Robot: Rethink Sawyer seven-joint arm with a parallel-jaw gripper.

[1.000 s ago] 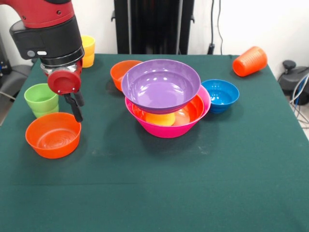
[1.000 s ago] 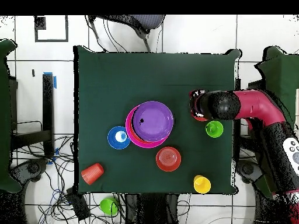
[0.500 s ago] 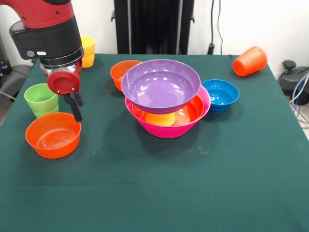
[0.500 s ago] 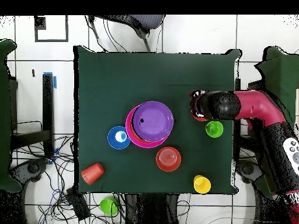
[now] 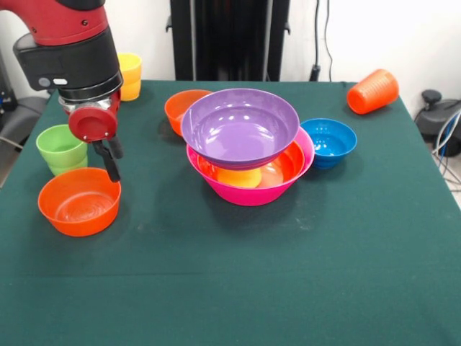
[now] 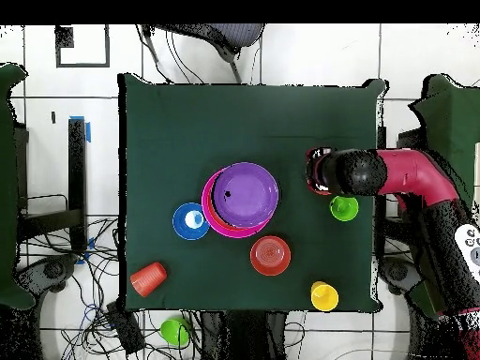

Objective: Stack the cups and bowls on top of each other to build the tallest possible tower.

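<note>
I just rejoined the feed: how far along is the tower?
Done: the purple bowl sits tilted in the pink bowl, over orange pieces inside. In hand: nothing visibly; the gripper hangs over the far rim of the loose orange bowl. Left: that bowl, the orange bowl behind the tower, the blue bowl, the green cup, the yellow cup and the tipped orange cup.
</note>
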